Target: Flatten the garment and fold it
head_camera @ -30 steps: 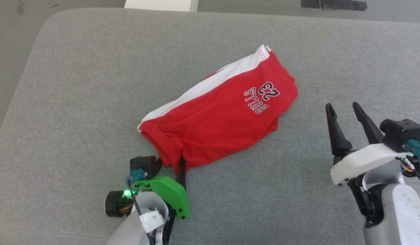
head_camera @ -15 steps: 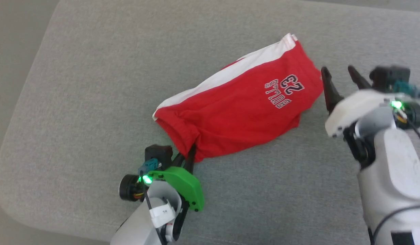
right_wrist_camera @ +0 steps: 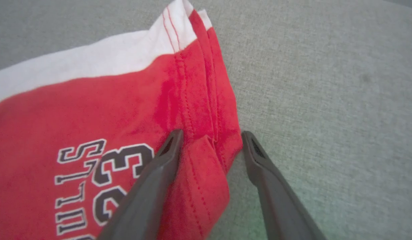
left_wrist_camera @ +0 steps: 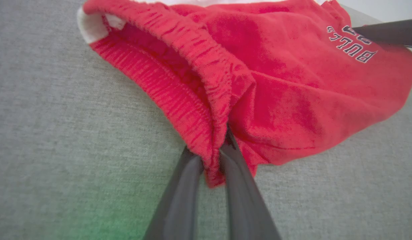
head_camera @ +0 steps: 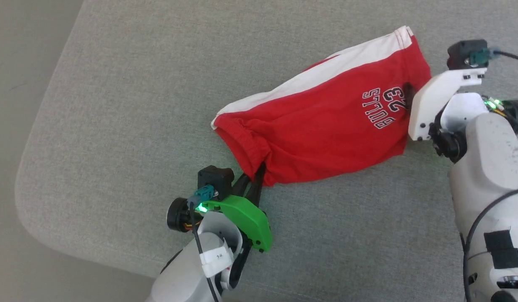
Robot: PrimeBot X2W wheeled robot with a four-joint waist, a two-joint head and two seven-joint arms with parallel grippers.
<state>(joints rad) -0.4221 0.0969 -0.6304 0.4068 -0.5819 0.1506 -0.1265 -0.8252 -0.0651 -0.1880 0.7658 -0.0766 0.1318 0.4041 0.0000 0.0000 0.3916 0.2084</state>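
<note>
1. The left fingers (left_wrist_camera: 185, 193) are pressed together, pinching the red garment (head_camera: 326, 130) at its gathered waistband.
2. The right fingers (right_wrist_camera: 152, 186) are spread, straddling the garment's hem edge, one just beside the print (right_wrist_camera: 102, 173).
3. The print reads "BULLS 23".
4. The garment lies on the gray surface (head_camera: 116, 126).

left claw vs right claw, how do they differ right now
The left claw is shut on the garment's gathered waistband; the right claw is open, straddling the hem corner. The left claw has a green mount, the right claw a white mount. Both are dark and sit at the garment's edges.
</note>
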